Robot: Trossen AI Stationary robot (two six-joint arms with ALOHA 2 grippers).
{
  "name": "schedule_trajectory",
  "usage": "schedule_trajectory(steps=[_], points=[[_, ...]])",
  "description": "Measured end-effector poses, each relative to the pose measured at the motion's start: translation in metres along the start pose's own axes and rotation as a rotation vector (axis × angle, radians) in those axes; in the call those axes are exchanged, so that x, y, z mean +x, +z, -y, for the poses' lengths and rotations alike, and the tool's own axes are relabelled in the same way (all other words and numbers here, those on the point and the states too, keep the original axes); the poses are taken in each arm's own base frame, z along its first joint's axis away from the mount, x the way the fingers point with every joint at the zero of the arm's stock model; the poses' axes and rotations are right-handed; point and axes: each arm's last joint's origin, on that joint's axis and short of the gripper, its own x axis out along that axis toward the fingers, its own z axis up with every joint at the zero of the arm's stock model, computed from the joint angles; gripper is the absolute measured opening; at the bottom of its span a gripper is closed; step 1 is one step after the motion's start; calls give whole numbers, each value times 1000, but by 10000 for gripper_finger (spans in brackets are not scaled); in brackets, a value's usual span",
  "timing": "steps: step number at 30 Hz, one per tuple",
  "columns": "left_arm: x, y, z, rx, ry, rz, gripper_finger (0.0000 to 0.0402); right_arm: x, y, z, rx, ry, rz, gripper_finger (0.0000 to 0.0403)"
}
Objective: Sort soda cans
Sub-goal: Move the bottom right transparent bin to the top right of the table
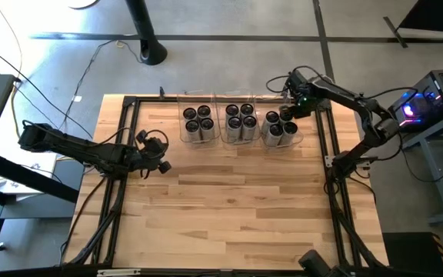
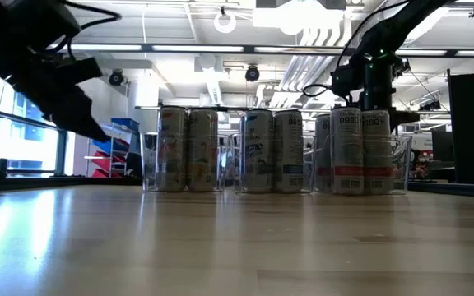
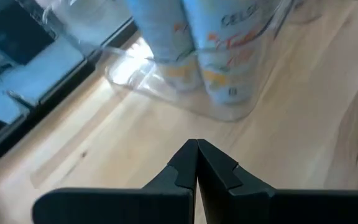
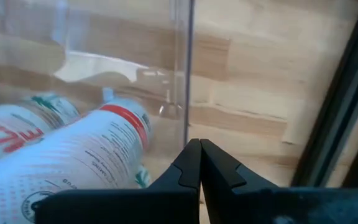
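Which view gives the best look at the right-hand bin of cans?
The low view: the right bin stands side-on with its cans' red-marked labels readable. The high view shows its can tops and silvery sides, partly under the right tool. The right wrist view shows a wall and a few cans; the left wrist view shows another bin.

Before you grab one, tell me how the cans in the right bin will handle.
The cans stand tall and slim, so a push near the top probably tips one. Packed tight inside the clear bin, neighbours would likely brace it. Smooth printed sides may slip.
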Motion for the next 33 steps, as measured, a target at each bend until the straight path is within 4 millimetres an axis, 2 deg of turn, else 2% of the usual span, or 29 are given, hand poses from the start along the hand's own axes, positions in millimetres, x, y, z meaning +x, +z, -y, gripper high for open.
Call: schedule_trajectory(steps=[9,16,20,25,29,33], points=[[0,-18,-7,1,-29,-3,0,2,-2,-16,77,21,50,0],[-7,-14,-13,-62,-56,51,0,-1,-8,-30,60,11,82,0],[-12,-10,-15,-160,-123,83,0,-19,-18,-27,40,-68,160,0],[-13,-7,-14,-198,-179,104,0,-42,-38,-12,68,-105,146,0],[-13,-6,-14,-217,-181,103,0,-50,-57,-11,61,-181,100,0],[-13,-6,-13,-222,-182,101,0,-51,-68,-16,43,-211,66,0]])
